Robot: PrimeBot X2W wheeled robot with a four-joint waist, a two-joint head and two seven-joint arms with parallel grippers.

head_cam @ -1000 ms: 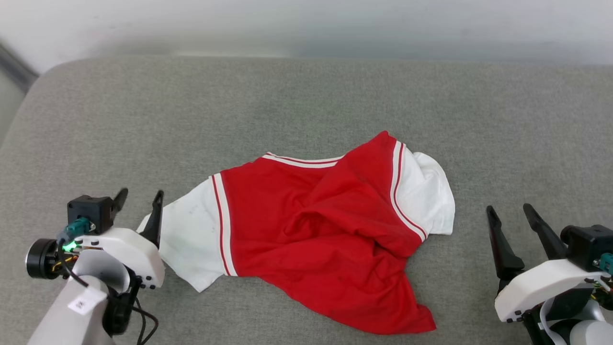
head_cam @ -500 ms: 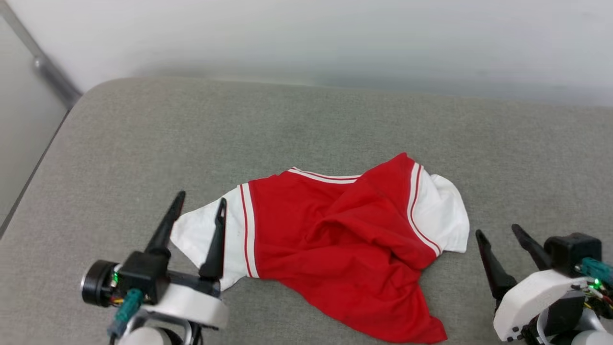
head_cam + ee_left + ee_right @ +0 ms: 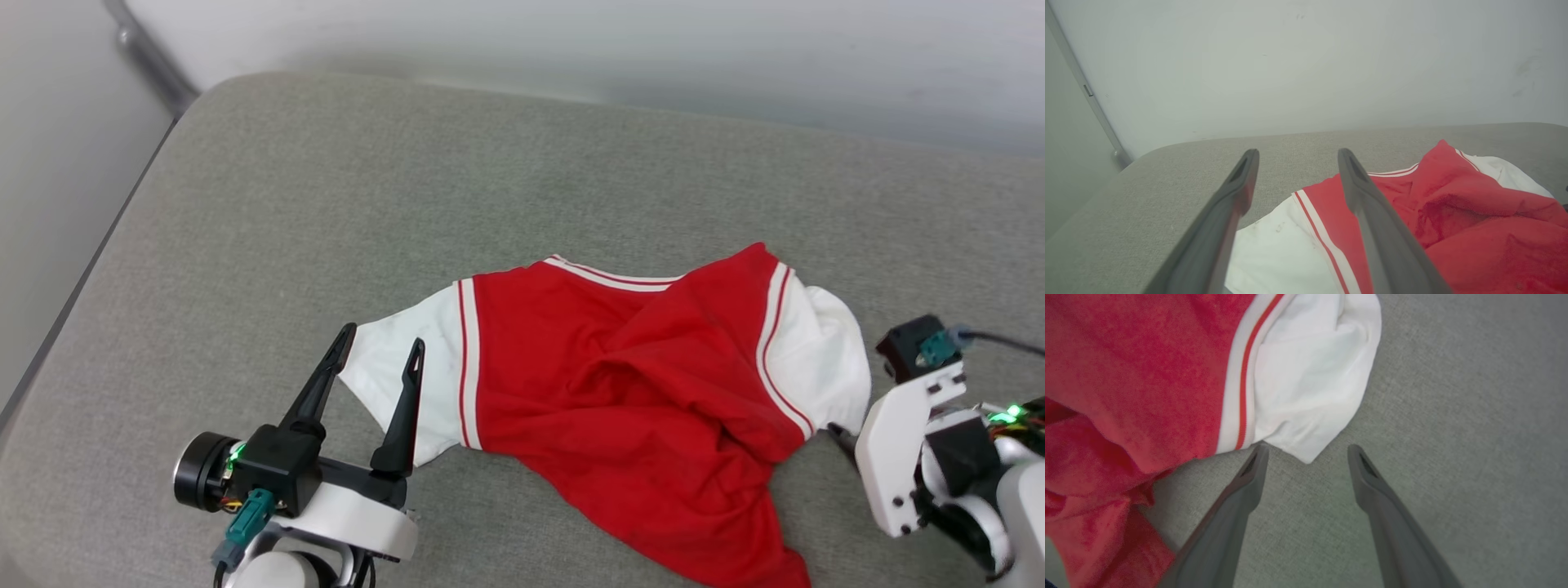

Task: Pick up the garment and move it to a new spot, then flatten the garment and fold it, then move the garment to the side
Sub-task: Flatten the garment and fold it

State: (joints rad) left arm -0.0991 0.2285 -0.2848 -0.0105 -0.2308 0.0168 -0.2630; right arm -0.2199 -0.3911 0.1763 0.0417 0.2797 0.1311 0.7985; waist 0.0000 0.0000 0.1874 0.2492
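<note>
Head view: the red shirt with white sleeves lies crumpled on the grey woven cushion (image 3: pixel 326 188). Since a second ago the left gripper (image 3: pixel 384 336) has risen and moved right over the shirt's white left end. The right gripper (image 3: pixel 845 437) has tipped down beside its white right end, and the camera has shifted too. Left wrist view: both fingers (image 3: pixel 1229 220) stand spread above white cloth, pinching nothing. Right wrist view: spread fingers (image 3: pixel 1237 506) bracket a white corner, not yet gripped. A right-handed grip looks ready to begin.
</note>
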